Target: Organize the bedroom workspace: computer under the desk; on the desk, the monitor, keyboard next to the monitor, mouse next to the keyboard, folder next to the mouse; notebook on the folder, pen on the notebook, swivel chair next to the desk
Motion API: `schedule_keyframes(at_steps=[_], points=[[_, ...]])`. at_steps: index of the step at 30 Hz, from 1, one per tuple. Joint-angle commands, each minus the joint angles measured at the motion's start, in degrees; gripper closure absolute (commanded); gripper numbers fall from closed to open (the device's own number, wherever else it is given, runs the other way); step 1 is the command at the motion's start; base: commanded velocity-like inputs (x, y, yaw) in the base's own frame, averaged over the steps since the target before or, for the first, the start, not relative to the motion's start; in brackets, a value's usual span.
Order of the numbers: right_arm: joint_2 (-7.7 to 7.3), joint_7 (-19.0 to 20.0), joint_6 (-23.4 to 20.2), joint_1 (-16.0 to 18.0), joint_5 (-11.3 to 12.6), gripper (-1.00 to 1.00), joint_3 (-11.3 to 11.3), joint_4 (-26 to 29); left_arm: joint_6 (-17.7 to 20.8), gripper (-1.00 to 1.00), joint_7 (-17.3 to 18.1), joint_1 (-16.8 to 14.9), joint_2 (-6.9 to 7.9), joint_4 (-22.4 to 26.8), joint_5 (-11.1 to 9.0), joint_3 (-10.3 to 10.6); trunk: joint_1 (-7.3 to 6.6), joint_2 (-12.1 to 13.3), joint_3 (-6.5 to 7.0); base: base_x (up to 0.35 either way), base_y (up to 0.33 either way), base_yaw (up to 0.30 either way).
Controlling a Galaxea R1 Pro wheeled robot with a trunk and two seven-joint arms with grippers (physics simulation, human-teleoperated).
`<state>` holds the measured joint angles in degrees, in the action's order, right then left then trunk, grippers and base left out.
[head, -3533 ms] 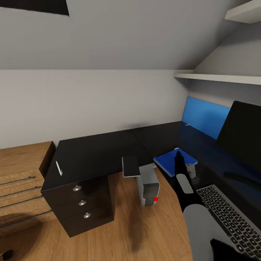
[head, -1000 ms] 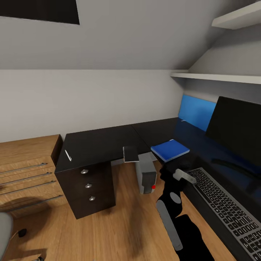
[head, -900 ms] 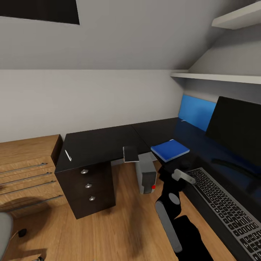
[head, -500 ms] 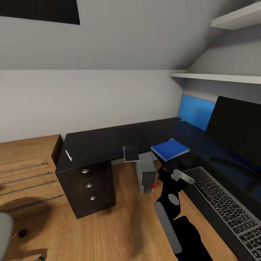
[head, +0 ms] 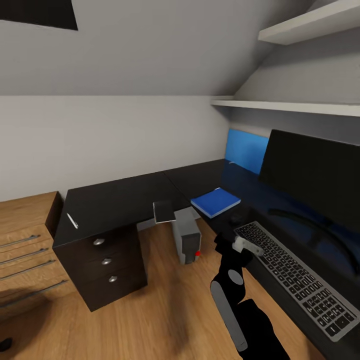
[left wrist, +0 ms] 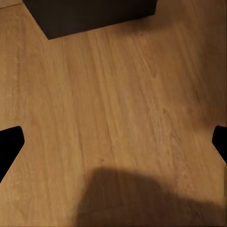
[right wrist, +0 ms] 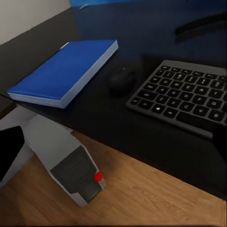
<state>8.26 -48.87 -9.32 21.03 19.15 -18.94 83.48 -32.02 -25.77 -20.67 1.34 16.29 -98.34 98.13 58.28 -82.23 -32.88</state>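
Head view: the black L-shaped desk (head: 120, 200) runs along the wall and turns toward the right. On its right wing stand the monitor (head: 315, 172) and, in front of it, the keyboard (head: 292, 272). The mouse (head: 235, 218) lies just beyond the keyboard's far end, and the blue folder (head: 216, 201) lies next beyond the mouse. The notebook (head: 164, 211) sits at the desk's inner edge, partly overhanging. The pen (head: 72, 220) lies on the left end, above 3 drawers (head: 106, 261) with round silver knobs. The computer (head: 187, 241) stands on the floor (head: 150, 320) at the inner corner, half under the desktop, red light facing out. The right arm (head: 231, 280) reaches up from below, over the floor beside the desk's edge; whether its hand is spread I cannot tell here.

Left wrist view: the left hand (left wrist: 113, 142) is spread wide, 2 dark fingertips (left wrist: 9, 146) at opposite edges, nothing between them, over bare floor near a dark cabinet corner.

Right wrist view: folder (right wrist: 66, 71), mouse (right wrist: 120, 80), keyboard (right wrist: 184, 99) sit in a row on the desk; the computer (right wrist: 66, 161) is below. 2 dark fingertips (right wrist: 9, 151) of the right hand show at opposite edges; it is spread wide.
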Motion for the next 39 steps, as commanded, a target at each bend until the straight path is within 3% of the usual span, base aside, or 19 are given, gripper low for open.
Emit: schedule_keyframes(at_steps=[1, 8, 20, 32, 39], points=[[0.00, -0.33, -0.48, 0.06, 0.10, -1.00, -0.18, -0.13, -0.24, -1.00, -0.50, -0.08, 0.07, 0.23, -0.19, 0.48, 0.00, -0.04, -0.11, 0.000, 0.001, -0.222], [0.14, -0.12, -0.24, 0.06, 0.05, -1.00, -0.94, -3.82, -0.24, -1.00, -0.50, -0.08, 0.07, 0.23, -0.19, 0.48, 0.00, -0.04, -0.54, 0.000, 0.000, -0.170], [-0.07, -0.41, 0.11, 0.06, -0.15, -1.00, -3.12, -2.87, -0.24, -1.00, -0.51, -0.08, 0.07, 0.23, -0.19, 0.48, 0.00, -0.04, -0.66, 0.000, 0.000, -0.023], [-0.01, -0.37, 1.65, 0.06, -0.11, -1.00, -3.64, -3.27, -0.24, -1.00, -0.50, -0.08, 0.07, 0.23, -0.19, 0.48, 0.00, -0.04, -0.66, 0.000, 0.000, -0.001], [-0.01, -0.13, 1.39, 0.06, -0.14, -1.00, -3.52, -5.60, -0.24, -1.00, -0.51, -0.08, 0.08, 0.23, -0.19, 0.48, 0.00, -0.04, -0.66, 0.000, 0.000, -0.221]])
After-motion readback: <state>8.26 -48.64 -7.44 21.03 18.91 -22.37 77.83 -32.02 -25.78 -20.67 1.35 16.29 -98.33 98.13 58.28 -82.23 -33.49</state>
